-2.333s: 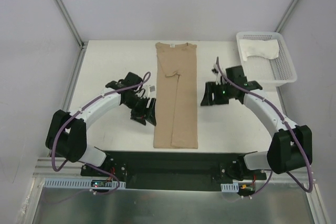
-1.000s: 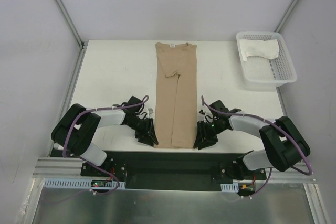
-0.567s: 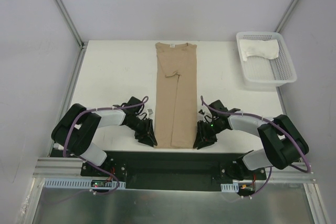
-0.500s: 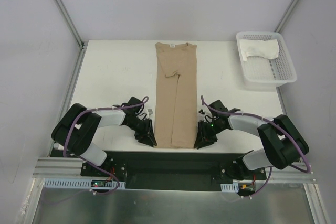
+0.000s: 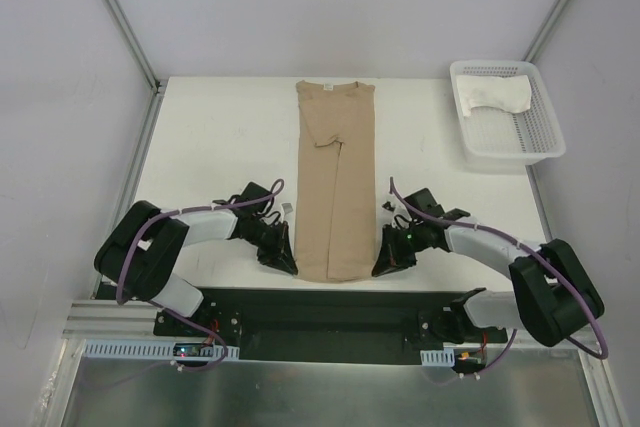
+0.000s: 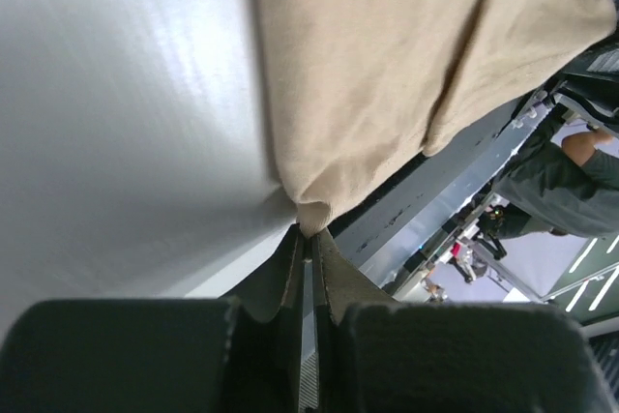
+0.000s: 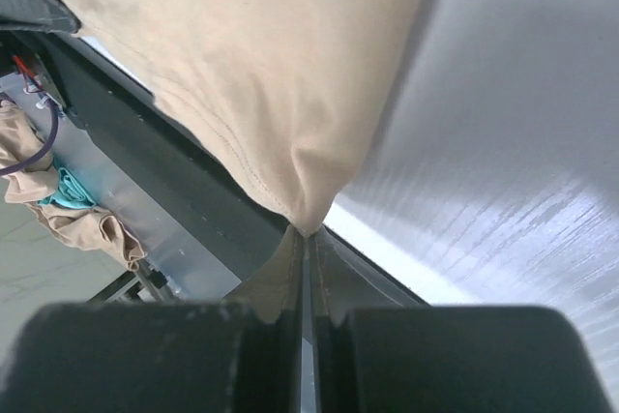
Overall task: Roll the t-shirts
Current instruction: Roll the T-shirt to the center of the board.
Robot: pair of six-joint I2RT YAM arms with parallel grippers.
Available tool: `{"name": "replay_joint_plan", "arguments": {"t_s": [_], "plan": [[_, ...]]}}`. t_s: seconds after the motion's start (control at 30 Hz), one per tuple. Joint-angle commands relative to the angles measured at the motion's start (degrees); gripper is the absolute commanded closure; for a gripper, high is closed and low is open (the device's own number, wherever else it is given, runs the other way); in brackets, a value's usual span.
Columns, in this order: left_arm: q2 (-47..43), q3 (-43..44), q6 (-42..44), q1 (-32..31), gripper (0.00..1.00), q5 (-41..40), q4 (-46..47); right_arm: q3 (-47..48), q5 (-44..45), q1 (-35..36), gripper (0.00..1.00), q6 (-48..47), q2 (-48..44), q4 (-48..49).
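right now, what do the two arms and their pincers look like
The left arm and right arm have white curved links between chunky black joints, each with a purple cable running alongside. The left pincer and right pincer are black with slim tapered fingers. A small green light glows near the right one.

A white mesh basket sits in the far right corner of the white bench, close to the right edge. Two slanted aluminium posts rise from the far corners, with a plain white wall behind them. Along the near edge runs a black plate and, below it, a sheet of dull grey metal. Beyond that edge, the right wrist view catches a crumpled heap of tan and teal cloth, and the left wrist view a person in a dark sleeve.
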Motion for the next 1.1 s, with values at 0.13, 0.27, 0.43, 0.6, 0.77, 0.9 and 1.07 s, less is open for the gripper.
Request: {"name": "replay_joint_plan", "arguments": {"t_s": [0.13, 0.27, 0.43, 0.6, 0.77, 0.9, 1.07], "plan": [[-5.48, 1.48, 3.14, 2.16, 1.0, 0.81, 1.59, 1.13, -0.78, -0.45, 0.99, -2.44, -5.19, -2.88], [-6.01, 1.47, 4.02, 3.74, 1.0, 0.03, 0.71, 1.4, -0.51, -1.15, 0.99, -2.96, -6.07, -3.67], [-6.62, 1.3, 4.29, 4.27, 1.0, 0.02, 0.18, 1.75, -1.13, -1.68, 0.99, -3.23, -6.25, -4.29], [-6.19, 3.32, 4.81, 4.71, 1.0, -0.33, 0.18, 2.72, -2.79, -4.13, 0.99, -2.79, -5.37, -3.68], [-4.87, 5.6, 5.17, 6.2, 1.0, -1.47, 0.27, 3.77, -3.15, -6.07, 1.0, -2.52, -3.26, -2.53], [-3.64, 6.83, 4.99, 7.0, 1.0, -2.44, 0.27, 6.31, -3.32, -6.87, 0.99, -3.14, -1.5, -2.18], [-2.06, 8.59, 5.34, 7.35, 1.0, -3.41, 0.44, 9.04, -2.36, -8.53, 0.99, -4.45, 1.31, -1.74]]}}
